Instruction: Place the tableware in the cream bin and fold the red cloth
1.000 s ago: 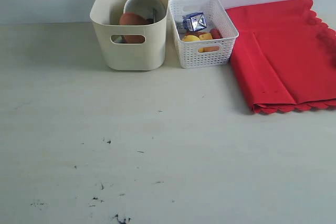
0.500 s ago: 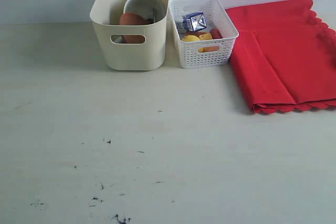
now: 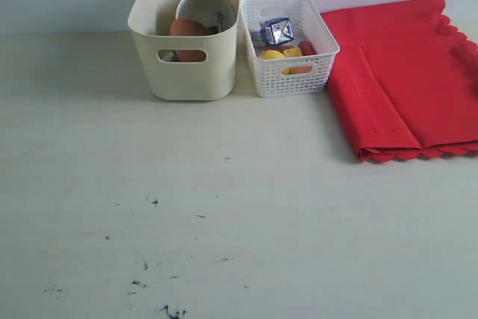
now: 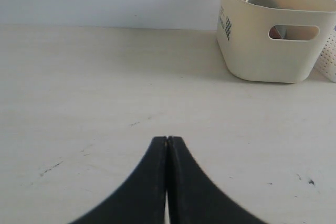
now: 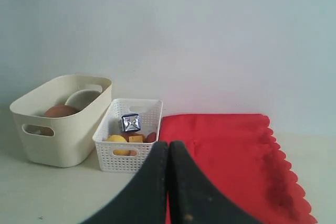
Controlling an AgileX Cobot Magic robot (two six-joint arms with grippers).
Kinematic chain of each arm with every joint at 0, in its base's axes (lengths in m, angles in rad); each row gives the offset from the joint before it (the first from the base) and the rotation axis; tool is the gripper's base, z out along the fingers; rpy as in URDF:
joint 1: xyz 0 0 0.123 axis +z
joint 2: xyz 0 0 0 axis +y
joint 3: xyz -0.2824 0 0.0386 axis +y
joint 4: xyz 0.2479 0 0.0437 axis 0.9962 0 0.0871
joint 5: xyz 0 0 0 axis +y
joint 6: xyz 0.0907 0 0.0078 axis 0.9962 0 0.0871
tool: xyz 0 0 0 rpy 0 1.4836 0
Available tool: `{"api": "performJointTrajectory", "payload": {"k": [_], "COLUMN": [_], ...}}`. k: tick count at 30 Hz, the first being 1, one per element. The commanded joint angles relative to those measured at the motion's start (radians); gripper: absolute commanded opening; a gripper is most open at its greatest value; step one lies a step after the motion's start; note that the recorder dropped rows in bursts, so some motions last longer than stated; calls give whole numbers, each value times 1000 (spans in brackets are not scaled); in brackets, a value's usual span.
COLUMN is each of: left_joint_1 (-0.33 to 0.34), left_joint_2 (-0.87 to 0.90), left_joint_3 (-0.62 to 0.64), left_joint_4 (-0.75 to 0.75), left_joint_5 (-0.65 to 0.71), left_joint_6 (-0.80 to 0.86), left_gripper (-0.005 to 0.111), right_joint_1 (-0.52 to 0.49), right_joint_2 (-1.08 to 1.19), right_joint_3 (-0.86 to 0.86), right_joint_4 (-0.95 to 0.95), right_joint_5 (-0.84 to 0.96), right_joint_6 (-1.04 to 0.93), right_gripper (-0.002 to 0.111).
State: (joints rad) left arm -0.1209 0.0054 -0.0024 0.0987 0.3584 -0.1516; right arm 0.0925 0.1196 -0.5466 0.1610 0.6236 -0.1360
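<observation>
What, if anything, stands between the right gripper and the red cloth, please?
Nothing visible does. The shut right gripper faces the red cloth with no object before it; the white basket stands beside the cloth, not across the path.

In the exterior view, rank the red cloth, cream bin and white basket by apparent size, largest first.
Largest: red cloth
Next: cream bin
Smallest: white basket
They sit in one row, so nearness hardly matters.

Cream bin (image 3: 196,80) stands upright w/ white bowl (image 3: 200,7) tilted on edge & brown plate (image 3: 187,29) inside it; red cloth (image 3: 418,80) lies folded flat, scalloped edges showing, well right of bin.
</observation>
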Motion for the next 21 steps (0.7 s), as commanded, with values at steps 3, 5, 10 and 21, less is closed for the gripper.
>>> {"api": "performJointTrajectory", "payload": {"k": [3,5,10,21], "left_joint_1": [2,2,2,2], "left_joint_2": [-5,-5,-5,-5], "left_joint_3": [2,2,2,2], "left_joint_4": [-6,-6,-6,-6], "left_joint_5": [-2,-2,-2,-2], "left_joint_6": [-6,-6,-6,-6], "left_gripper": [0,0,0,0], "right_joint_1": [4,4,4,4], "right_joint_2": [-3,-10,-66,-120], "right_joint_3": [142,186,293,472], "right_joint_4": [-8,-27,-55,-173], "right_joint_5": [-179,-207,-261,-328], "right_joint_6": [-2,8,9,147], "right_gripper": [0,0,0,0]}}
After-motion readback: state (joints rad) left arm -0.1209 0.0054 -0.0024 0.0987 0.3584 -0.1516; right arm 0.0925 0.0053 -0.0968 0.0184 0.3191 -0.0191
